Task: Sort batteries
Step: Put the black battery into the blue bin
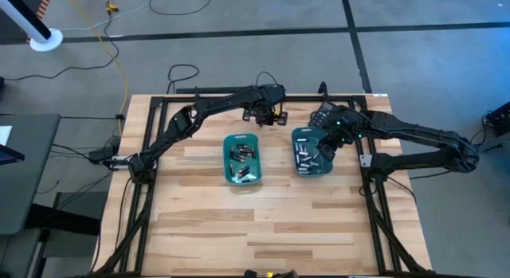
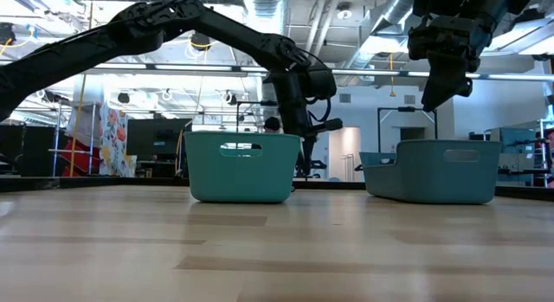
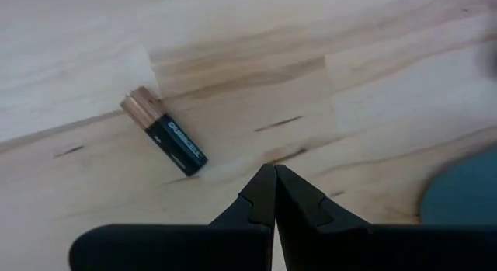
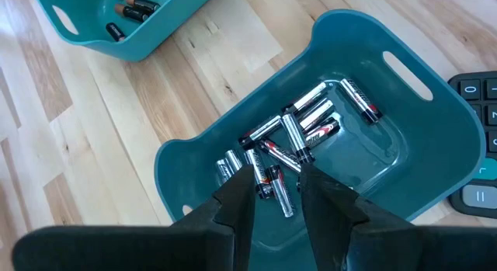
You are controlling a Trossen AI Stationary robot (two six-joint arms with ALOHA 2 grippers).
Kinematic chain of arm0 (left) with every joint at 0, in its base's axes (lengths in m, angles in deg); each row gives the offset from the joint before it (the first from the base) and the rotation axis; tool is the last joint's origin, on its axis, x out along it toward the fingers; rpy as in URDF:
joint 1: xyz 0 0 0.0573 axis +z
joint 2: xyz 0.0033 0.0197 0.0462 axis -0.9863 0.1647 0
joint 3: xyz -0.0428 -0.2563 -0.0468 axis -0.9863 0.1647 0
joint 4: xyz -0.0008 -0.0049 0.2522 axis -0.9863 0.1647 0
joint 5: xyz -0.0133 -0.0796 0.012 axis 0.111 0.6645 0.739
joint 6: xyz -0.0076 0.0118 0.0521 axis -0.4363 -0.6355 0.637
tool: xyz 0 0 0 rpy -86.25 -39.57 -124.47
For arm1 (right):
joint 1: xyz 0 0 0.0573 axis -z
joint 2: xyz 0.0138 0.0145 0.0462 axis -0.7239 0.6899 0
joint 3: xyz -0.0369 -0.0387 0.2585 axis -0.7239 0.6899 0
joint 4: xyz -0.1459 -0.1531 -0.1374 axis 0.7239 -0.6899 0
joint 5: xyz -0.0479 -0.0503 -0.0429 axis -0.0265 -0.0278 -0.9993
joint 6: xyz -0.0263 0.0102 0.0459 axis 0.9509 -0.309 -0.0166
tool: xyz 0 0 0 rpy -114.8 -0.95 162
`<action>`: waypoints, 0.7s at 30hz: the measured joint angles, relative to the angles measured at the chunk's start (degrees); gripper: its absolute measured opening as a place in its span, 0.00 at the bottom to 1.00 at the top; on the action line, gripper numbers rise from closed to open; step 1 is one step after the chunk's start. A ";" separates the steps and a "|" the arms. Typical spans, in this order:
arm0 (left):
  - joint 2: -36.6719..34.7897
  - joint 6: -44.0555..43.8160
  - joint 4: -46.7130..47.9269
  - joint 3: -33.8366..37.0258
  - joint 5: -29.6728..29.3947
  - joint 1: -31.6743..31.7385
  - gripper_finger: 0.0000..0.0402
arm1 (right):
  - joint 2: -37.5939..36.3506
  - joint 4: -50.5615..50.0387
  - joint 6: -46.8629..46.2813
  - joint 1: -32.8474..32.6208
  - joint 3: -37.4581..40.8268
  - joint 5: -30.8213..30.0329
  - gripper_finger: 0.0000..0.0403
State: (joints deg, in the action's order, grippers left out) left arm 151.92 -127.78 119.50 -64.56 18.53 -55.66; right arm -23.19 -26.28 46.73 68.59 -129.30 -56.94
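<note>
A single battery (image 3: 165, 133), black with a coppery end, lies flat on the wooden table (image 1: 279, 222) just beyond the left teal tray (image 1: 227, 158). My left gripper (image 3: 273, 174) is shut and points steeply down beside that battery, a short way from it. The left tray holds several dark batteries (image 1: 241, 160). The right teal tray (image 4: 342, 26) holds several silvery batteries (image 4: 295, 143). My right gripper (image 4: 276, 197) hangs open above this tray with nothing between its fingers; in the low view it (image 2: 430, 99) stands well above the rim.
A black calculator (image 1: 323, 115) lies at the far side of the right tray, partly under the right arm. The two trays (image 2: 241, 168) (image 2: 441, 172) stand side by side mid-table. Bare wood stretches toward the near edge. A black frame runs around the table.
</note>
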 joint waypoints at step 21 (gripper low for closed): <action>0.00 0.04 0.06 0.00 0.35 -0.43 0.00 | 0.00 0.00 -0.15 0.00 0.00 0.00 0.30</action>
State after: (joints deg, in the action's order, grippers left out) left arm 151.92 -127.74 119.56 -64.56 18.88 -56.09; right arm -23.19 -26.28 46.58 68.59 -129.30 -56.94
